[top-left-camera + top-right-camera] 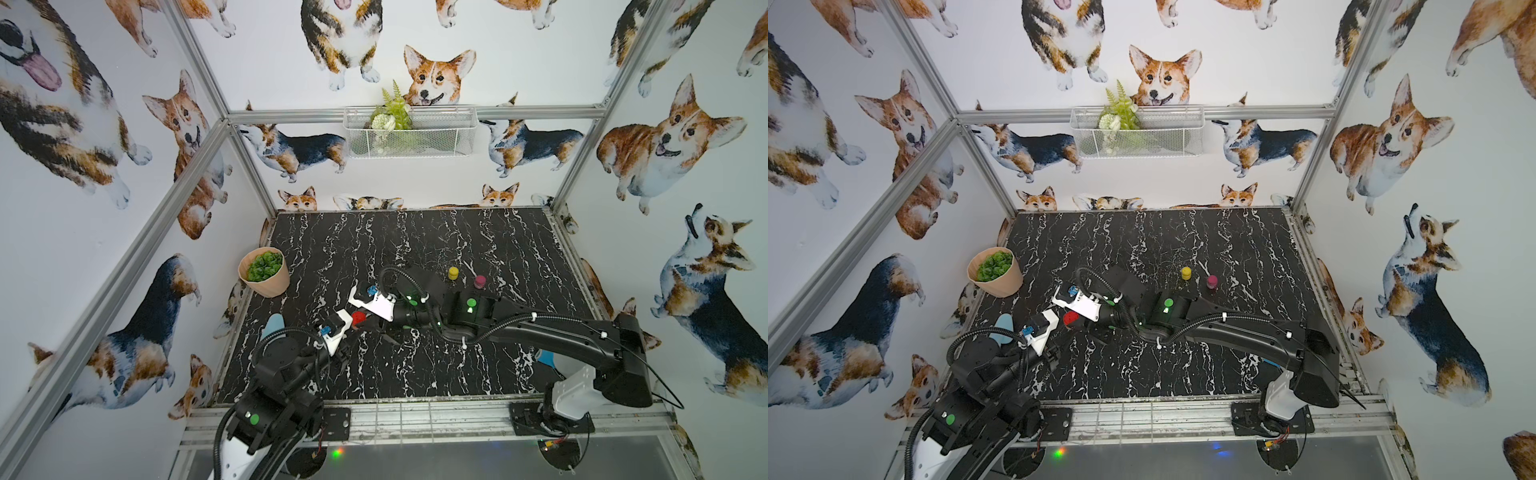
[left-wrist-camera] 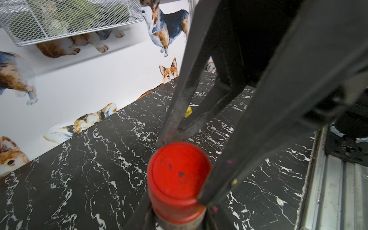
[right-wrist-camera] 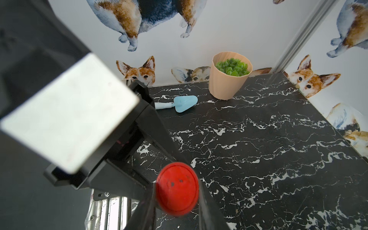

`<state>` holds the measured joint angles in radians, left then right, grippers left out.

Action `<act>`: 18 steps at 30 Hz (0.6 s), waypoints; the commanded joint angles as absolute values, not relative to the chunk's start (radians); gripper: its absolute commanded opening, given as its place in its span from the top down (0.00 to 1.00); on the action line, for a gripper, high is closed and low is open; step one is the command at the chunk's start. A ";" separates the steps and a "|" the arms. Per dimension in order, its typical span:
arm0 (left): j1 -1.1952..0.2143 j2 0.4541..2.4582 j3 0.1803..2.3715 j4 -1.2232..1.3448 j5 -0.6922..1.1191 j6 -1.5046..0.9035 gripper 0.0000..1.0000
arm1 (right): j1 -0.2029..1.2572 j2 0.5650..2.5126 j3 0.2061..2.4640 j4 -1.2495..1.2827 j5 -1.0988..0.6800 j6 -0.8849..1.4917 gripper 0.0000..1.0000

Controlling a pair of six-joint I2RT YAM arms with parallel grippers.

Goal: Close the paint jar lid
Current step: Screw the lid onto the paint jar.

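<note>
The paint jar stands left of the table's middle, and its red lid (image 1: 358,318) (image 1: 1070,318) shows in both top views. In the left wrist view my left gripper (image 2: 177,219) is shut on the jar body (image 2: 179,224) just under the red lid (image 2: 179,173). My right gripper (image 3: 177,199) reaches in from the right and is shut on the lid (image 3: 177,189), one finger (image 3: 148,201) pressed against each side of it. From above, both grippers hide most of the jar body.
A yellow jar (image 1: 453,273) and a magenta jar (image 1: 480,281) stand behind the right arm. A peach plant pot (image 1: 266,272) sits at the far left, with a blue trowel (image 3: 183,103) near it. A wire basket (image 1: 409,131) hangs on the back wall.
</note>
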<state>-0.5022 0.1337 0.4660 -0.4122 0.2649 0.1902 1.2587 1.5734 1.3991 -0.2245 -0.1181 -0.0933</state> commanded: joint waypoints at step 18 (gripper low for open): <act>-0.501 0.063 0.474 -0.282 0.012 0.253 0.72 | 1.341 1.775 1.518 -0.256 0.212 0.272 0.67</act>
